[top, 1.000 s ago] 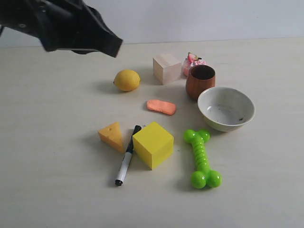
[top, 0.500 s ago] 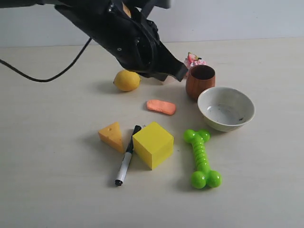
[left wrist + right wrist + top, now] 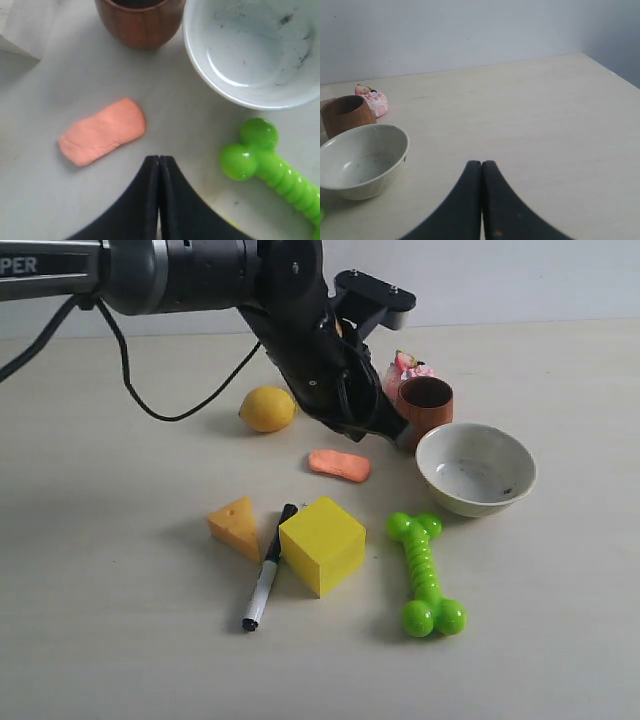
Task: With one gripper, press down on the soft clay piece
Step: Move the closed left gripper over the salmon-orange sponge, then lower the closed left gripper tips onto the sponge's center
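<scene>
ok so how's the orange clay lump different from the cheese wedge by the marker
The clay piece is a flat, smooth oblong with rounded ends; the cheese wedge is a taller triangular block with a hole showing. The clay is salmon orange, the cheese yellower. The clay lies near the left gripper; the cheese sits by the marker. Both are small and orange-toned.

Two hands (image 3: pixel 159 159) (image 3: pixel 481 164) — one clay piece (image 3: pixel 102 131)
</scene>
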You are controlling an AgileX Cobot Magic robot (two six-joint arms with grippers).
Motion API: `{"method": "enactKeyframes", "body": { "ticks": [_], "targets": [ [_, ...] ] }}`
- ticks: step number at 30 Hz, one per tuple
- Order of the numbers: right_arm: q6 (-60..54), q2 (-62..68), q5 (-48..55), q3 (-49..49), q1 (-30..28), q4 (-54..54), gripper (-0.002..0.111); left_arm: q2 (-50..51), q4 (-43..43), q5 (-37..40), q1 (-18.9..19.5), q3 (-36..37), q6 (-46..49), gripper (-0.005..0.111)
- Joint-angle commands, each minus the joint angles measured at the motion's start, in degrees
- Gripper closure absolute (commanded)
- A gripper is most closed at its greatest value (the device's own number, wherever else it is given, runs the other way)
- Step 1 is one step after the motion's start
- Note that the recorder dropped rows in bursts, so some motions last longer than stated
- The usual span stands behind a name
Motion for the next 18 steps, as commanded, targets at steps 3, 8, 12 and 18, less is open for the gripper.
{"method": "enactKeyframes", "body": {
  "ticks": [3,8,12,18],
  "targets": [
    [-0.1,-0.3,-0.2,0.2,-0.3,0.0,0.108,3.1,2.1,0.4,-0.1,-2.3,-0.4,0.107],
    [-0.1,-0.3,-0.2,0.2,-0.3,0.0,0.108,4.4,5.4,-0.4,0.0,-2.3,-2.8,0.107],
    [-0.1,-0.3,-0.2,0.2,-0.3,0.0,0.108,6.2,6.7,-0.4,0.0,-3.6,-3.4,0.107],
    [-0.1,-0.3,-0.2,0.2,-0.3,0.0,0.108,8.9,6.7,0.3,0.0,-7.3,-3.5,0.107]
  ]
}}
